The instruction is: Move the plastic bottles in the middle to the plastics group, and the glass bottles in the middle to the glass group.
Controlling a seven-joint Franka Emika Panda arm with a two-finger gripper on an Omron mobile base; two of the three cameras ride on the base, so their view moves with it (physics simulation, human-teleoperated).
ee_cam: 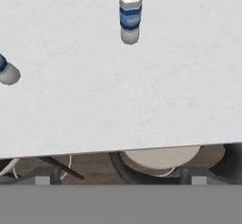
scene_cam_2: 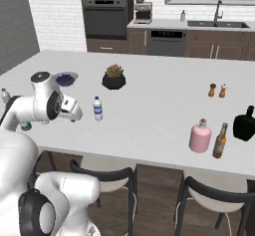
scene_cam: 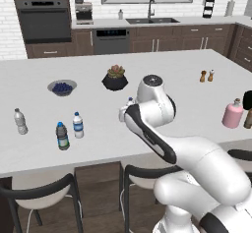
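White arm [scene_cam: 162,129] seen raised over the counter [scene_cam: 98,143], jaws hidden so their state cannot be told, three water bottles [scene_cam: 78,125] stood at left, pink bottle [scene_cam: 233,114] placed far right beside dark bottles [scene_cam_2: 244,123].

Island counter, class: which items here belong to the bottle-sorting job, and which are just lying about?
Job:
clear water bottle
dark-capped bottle
plain bottle
pink bottle
brown bottle
black bottle

Lying about:
blueberry bowl
potted succulent
shakers
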